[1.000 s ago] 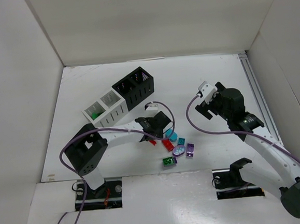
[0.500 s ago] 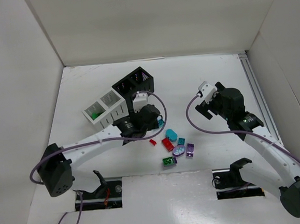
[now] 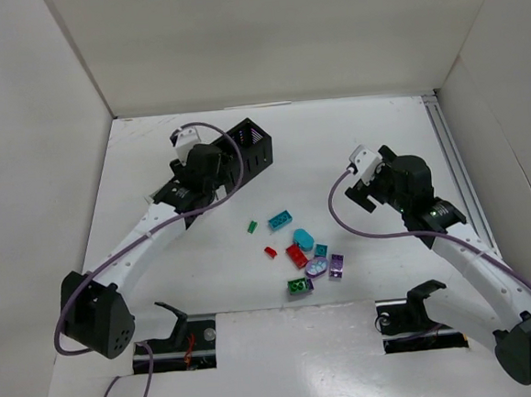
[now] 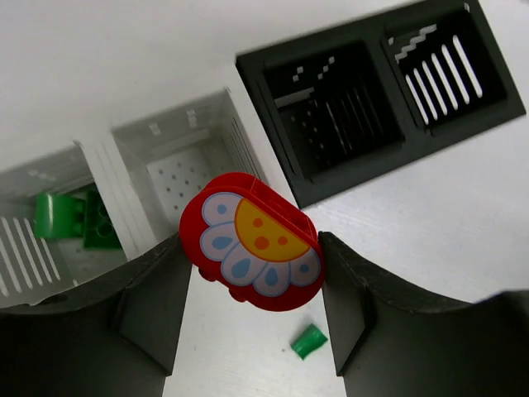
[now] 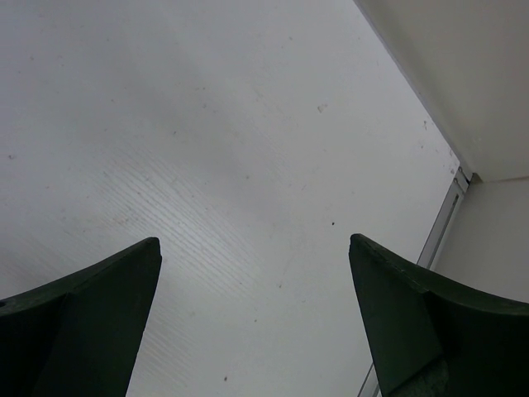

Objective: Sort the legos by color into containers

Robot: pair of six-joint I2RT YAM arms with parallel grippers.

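My left gripper (image 3: 214, 170) is shut on a red oval lego with a flower print (image 4: 252, 241) and holds it above the containers, over the edge of the white container (image 4: 240, 132). One white compartment holds green legos (image 4: 70, 219); the one beside it is empty. The black container (image 3: 247, 145) has both compartments empty in the left wrist view (image 4: 372, 91). My arm hides most of the white container in the top view. Loose legos lie mid-table: a small green piece (image 3: 252, 226), a teal brick (image 3: 280, 219), a red brick (image 3: 296, 256), a lavender oval (image 3: 317, 267). My right gripper (image 3: 367, 177) is open and empty.
More loose legos in the pile: a small red piece (image 3: 271, 251), a teal oval (image 3: 303, 240), a purple brick (image 3: 336, 266), a green brick (image 3: 298, 287). White walls enclose the table on three sides, with a rail (image 3: 451, 165) along the right edge.
My left arm swung up and left from the lego pile to above the containers, carrying the red oval lego. A teal brick and a small green piece now lie uncovered. The right arm stayed still.
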